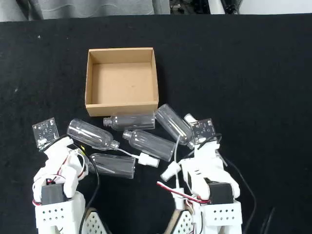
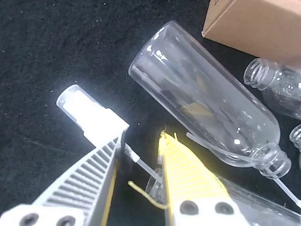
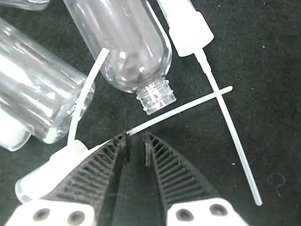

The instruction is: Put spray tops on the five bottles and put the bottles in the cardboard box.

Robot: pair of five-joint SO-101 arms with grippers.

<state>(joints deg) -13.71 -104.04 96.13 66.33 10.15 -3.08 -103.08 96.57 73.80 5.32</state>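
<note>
Several clear bottles lie capless in front of the cardboard box (image 1: 122,80), among them one (image 1: 90,134) by the left arm (image 1: 56,170) and one (image 1: 173,123) by the right arm (image 1: 204,170). My left gripper (image 2: 140,136) is open; a white spray top (image 2: 91,117) rests against its white finger, and its thin tube crosses the gap. A bottle (image 2: 202,94) lies just beyond. My right gripper (image 3: 135,136) is narrowly open, with a tube (image 3: 178,110) running behind its left finger and on past its tips. Beside it lies a spray top (image 3: 42,176); ahead is a bottle's open neck (image 3: 155,96).
Another spray top (image 3: 188,28) with a long tube lies past the right gripper. A further one (image 1: 148,159) sits between the arms, next to a bottle (image 1: 112,165). The black table (image 1: 243,73) stretches wide to the right of the box.
</note>
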